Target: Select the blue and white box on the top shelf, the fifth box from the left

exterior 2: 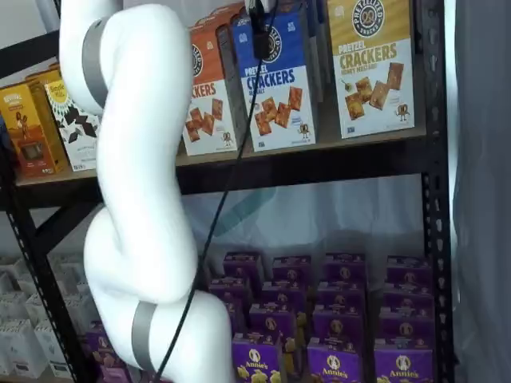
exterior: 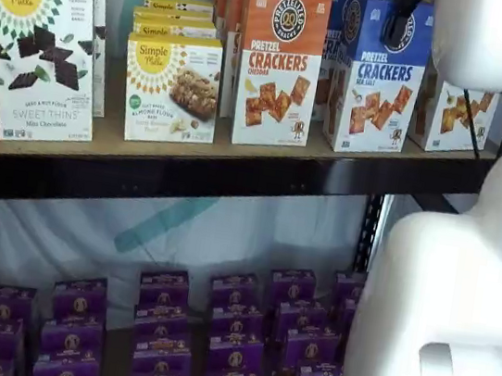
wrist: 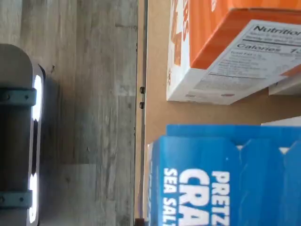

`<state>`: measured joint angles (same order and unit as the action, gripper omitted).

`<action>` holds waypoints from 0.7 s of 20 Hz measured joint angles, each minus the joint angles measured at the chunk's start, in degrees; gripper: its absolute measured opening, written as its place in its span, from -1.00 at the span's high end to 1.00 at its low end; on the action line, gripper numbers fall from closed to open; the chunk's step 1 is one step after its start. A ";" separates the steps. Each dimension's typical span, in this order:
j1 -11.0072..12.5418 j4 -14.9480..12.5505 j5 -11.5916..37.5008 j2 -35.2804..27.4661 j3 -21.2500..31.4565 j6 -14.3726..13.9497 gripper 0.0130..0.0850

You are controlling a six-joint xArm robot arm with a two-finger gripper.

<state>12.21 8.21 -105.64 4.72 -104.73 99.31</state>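
The blue and white box stands upright on the top shelf, to the right of the orange Cheddar box. It shows in both shelf views, and its blue top fills the near part of the wrist view. My gripper hangs at the box's top front edge. Only a black finger with its cable shows in front of the logo in a shelf view. No gap between fingers is visible, so I cannot tell whether it is open or shut.
A yellow-topped cracker box stands right of the blue one. Simple Mills boxes stand at the left. Purple Annie's boxes fill the lower level. My white arm stands in front of the shelf's right side.
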 joint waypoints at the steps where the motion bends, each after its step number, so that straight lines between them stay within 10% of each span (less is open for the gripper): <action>1: 0.00 -0.05 0.04 0.05 0.07 0.02 -0.44; 14: 0.01 0.48 -0.30 0.74 0.58 -0.18 -0.22</action>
<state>12.21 8.69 -105.94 5.46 -104.15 99.12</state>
